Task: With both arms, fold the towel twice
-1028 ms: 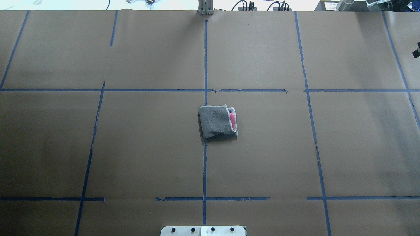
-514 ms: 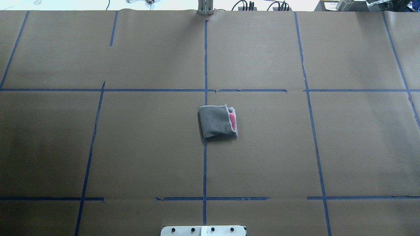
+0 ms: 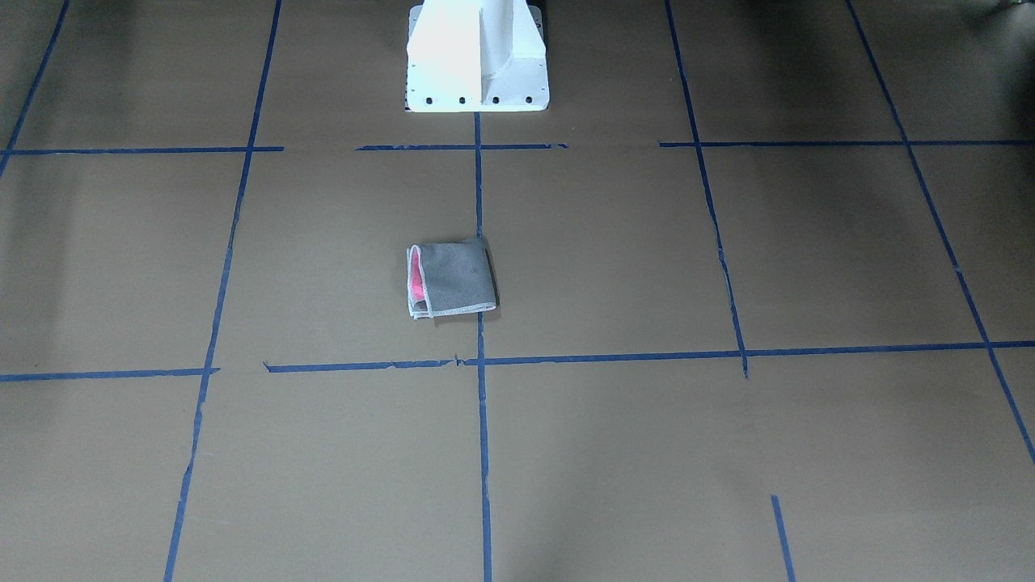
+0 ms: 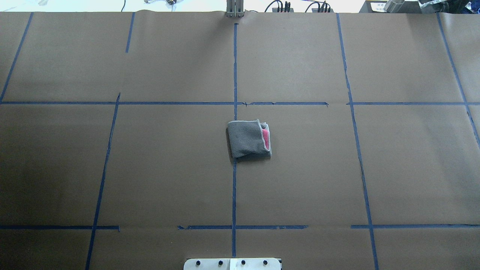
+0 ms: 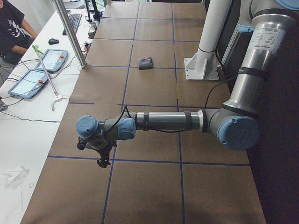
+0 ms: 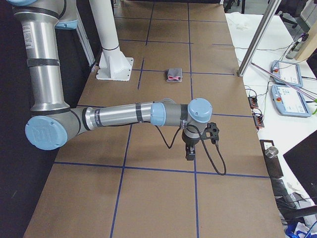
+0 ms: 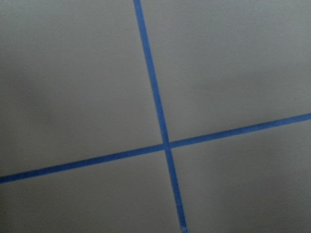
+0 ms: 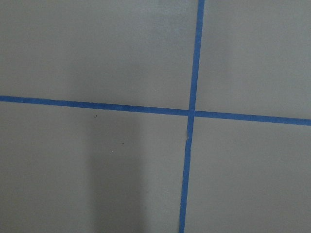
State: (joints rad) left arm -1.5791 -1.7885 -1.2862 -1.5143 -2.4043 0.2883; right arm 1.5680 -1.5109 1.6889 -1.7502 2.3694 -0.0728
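The towel [image 4: 247, 138] lies folded into a small square at the table's middle, grey face up, with a pink strip showing at one open edge. It also shows in the front-facing view [image 3: 451, 279] and both side views [image 5: 145, 62] [image 6: 174, 75]. Nothing touches it. My left gripper [image 5: 102, 161] hangs over the table far off at my left end. My right gripper [image 6: 189, 154] hangs over the far right end. Both show only in side views, and they are open. Both wrist views show only brown paper and blue tape.
The white pedestal [image 3: 477, 56] stands at the table's near edge in front of the towel. Blue tape lines [image 4: 234, 67] grid the brown paper. A side bench with tablets [image 5: 46, 60], a metal post [image 5: 70, 32] and a seated person [image 5: 11, 28] lie beyond the far edge.
A dark bit of the right arm at the overhead view's right edge one second ago has left that view. The towel has not moved.
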